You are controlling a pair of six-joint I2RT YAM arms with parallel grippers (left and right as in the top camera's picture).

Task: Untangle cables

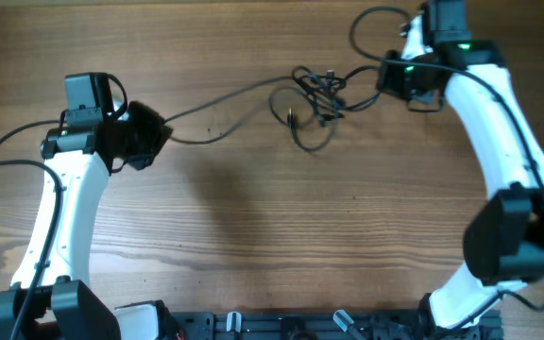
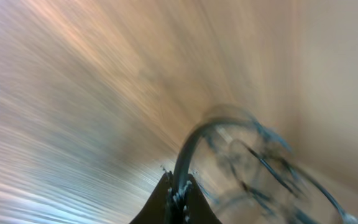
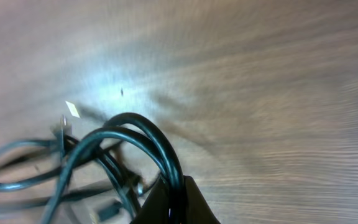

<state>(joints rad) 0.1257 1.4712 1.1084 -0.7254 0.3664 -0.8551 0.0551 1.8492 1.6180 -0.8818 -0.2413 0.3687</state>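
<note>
The knotted clump of cables [image 1: 314,97] lies between the two sets of fingers, nearer the right gripper [image 1: 382,81]. If the arms draw apart, the knot may cinch tighter instead of loosening, or a thin cord may slip free. The left gripper [image 1: 161,132] is clamped on one long strand. The right fingers seem to pinch a doubled loop, though blur obscures it. Each arm reaches forward over the table [image 1: 253,236], wrist turned inward toward the clump.
</note>
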